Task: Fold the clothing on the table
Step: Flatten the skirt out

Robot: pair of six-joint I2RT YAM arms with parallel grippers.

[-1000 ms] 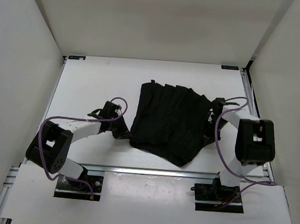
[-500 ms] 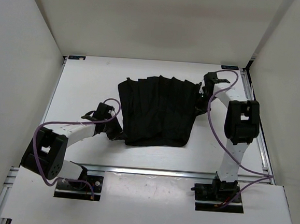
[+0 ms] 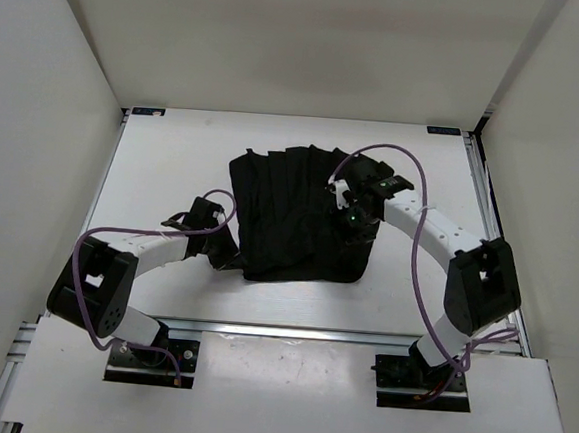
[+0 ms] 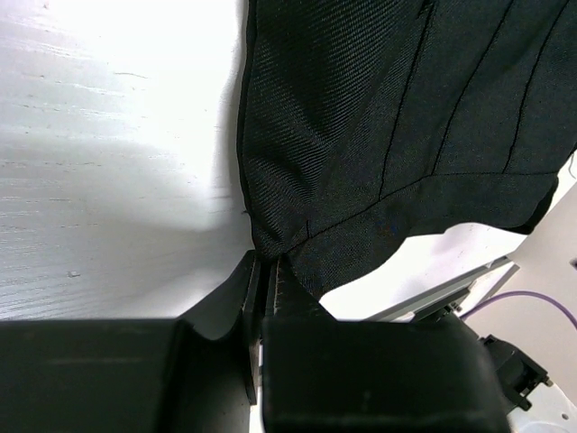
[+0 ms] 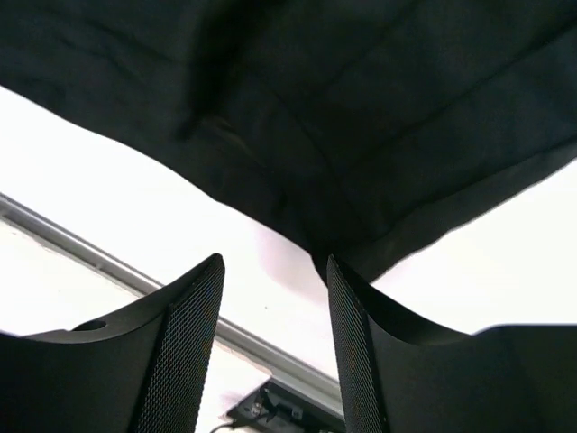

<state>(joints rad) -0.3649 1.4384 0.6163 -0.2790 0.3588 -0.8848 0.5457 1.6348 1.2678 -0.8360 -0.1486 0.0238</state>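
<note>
So we've got the clothing lying spread out around the middle of the table. Our left gripper is pinched tight on its near left corner. Our right gripper hovers over its right side, jaws wide apart, holding nothing.

Nothing to read here: the small blue marks at the far corners of the table are too tiny to make out, and the black clothing shows plain fabric, no legible label or print.
</note>
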